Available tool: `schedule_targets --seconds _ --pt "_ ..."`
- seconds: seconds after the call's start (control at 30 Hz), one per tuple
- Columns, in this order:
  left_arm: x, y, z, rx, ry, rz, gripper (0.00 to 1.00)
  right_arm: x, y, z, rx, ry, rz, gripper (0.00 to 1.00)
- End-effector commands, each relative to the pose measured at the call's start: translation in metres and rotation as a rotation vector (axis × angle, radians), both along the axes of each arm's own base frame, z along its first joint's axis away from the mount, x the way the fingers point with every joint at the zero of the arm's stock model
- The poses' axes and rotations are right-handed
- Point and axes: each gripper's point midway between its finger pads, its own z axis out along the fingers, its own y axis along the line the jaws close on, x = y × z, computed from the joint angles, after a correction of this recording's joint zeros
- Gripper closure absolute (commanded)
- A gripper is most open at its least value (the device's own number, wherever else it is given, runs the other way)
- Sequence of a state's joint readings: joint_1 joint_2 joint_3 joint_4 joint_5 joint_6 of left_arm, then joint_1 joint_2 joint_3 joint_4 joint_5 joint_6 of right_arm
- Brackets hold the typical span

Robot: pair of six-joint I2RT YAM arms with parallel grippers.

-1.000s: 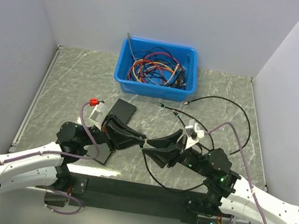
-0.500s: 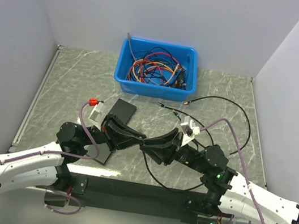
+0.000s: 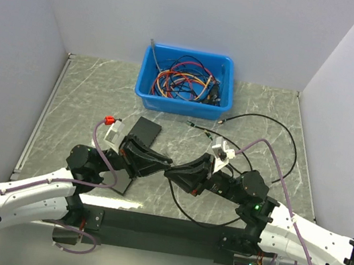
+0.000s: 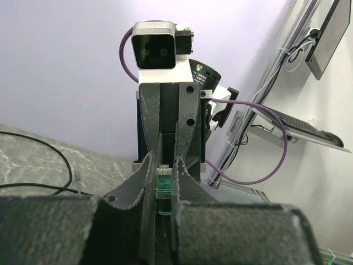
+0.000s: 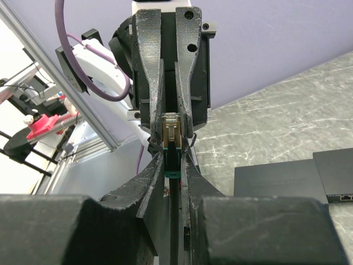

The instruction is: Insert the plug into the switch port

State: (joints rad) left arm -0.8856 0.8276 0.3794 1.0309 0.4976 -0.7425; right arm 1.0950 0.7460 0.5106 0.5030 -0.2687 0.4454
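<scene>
A plug with a clear head and green boot (image 4: 164, 185) stands between my two grippers, which meet tip to tip over the table's middle. My left gripper (image 3: 165, 164) (image 4: 164, 165) is shut on it. My right gripper (image 3: 176, 172) (image 5: 172, 157) faces it from the other side, its jaws pressed against the plug (image 5: 172, 142) at the boot. The plug's black cable hangs down between the fingers. The switch (image 3: 145, 130), a black box, lies on the table behind the left gripper; its ports show at the right edge of the right wrist view (image 5: 335, 179).
A blue bin (image 3: 182, 99) of tangled cables sits at the back centre. A black cable (image 3: 270, 124) loops over the table's right half and another loop (image 3: 200, 219) runs near the front edge. A flat black plate (image 3: 121, 182) lies under the left arm.
My right gripper has moved left up to the left gripper's tips and its jaws have closed in on the plug. The left gripper has held still with the plug.
</scene>
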Motion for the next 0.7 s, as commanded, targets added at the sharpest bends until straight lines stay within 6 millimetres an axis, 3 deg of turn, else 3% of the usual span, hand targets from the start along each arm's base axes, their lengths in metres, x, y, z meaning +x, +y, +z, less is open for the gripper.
schedule_targets --seconds 0.0,0.13,0.2,0.23,0.3,0.33,0.37,0.43,0.53,0.67 --pt "-0.003 0.007 0.013 -0.057 -0.029 0.008 0.99 0.000 -0.002 0.027 0.066 -0.033 -0.004 1.00" --pt "0.006 0.005 0.005 -0.022 0.012 0.045 0.98 0.002 -0.005 0.025 0.067 -0.033 -0.017 1.00" --pt "0.011 0.003 0.003 0.007 0.015 0.073 0.89 0.003 -0.007 0.025 0.067 -0.033 -0.028 1.00" --pt "0.014 0.004 0.004 0.014 0.021 0.094 0.72 0.003 -0.007 0.023 0.058 -0.032 -0.031 1.00" --pt "0.021 0.002 -0.005 0.072 0.048 0.125 0.51 0.006 -0.010 0.021 0.054 -0.027 -0.052 1.00" --pt "0.025 0.007 -0.002 0.068 0.041 0.166 0.36 0.007 -0.011 0.017 0.043 -0.023 -0.060 1.00" --pt "0.029 0.007 -0.010 0.103 0.067 0.190 0.29 0.008 -0.012 0.016 0.041 -0.024 -0.067 1.00" --pt "0.039 0.016 -0.009 0.098 0.078 0.268 0.14 0.010 -0.014 0.011 0.028 -0.019 -0.087 1.00" --pt "0.050 0.028 -0.018 0.133 0.114 0.362 0.01 0.015 -0.016 0.001 -0.001 -0.008 -0.117 1.00" --pt "0.087 0.048 -0.037 0.231 0.218 0.591 0.00 0.026 -0.017 -0.017 -0.064 0.022 -0.171 1.00"
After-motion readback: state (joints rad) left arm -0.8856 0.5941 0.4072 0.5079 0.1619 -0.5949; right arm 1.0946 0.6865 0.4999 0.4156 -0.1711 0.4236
